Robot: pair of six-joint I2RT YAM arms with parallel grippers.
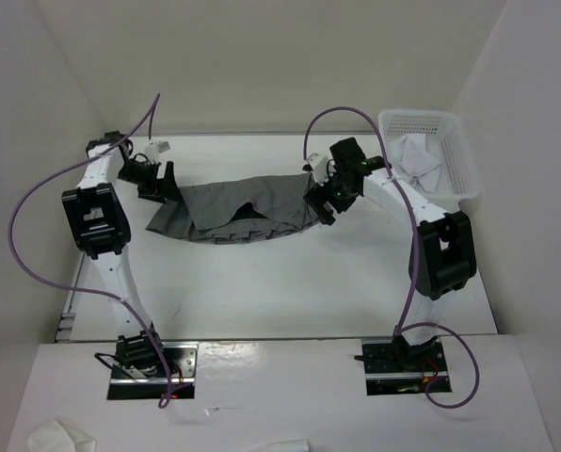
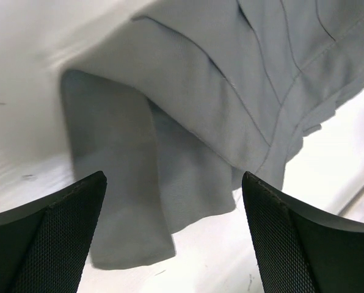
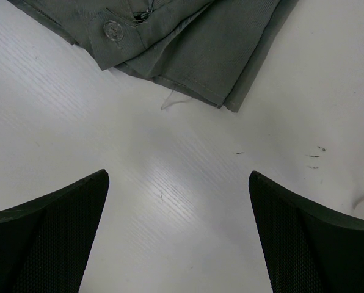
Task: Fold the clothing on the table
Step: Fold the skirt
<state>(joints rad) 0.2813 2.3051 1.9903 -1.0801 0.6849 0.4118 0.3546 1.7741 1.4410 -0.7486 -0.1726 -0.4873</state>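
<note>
The clothing [image 1: 238, 209], a dark grey pleated skirt, lies crumpled and partly doubled over at the back middle of the table [image 1: 290, 292]. My left gripper [image 1: 160, 184] hovers open at its left end; the left wrist view has a hanging corner of the clothing [image 2: 188, 122] reaching in between the wide-apart fingers [image 2: 54, 232]. My right gripper [image 1: 318, 202] stands open at the right end. In the right wrist view the buttoned waistband corner of the clothing [image 3: 188, 43] lies just beyond the fingers [image 3: 310, 238], with bare table between them.
A white mesh basket [image 1: 433, 155] holding a white cloth [image 1: 414, 158] stands at the back right, close behind the right arm. White walls enclose the table on three sides. Crumpled white cloth [image 1: 62, 436] lies on the near ledge by the arm bases.
</note>
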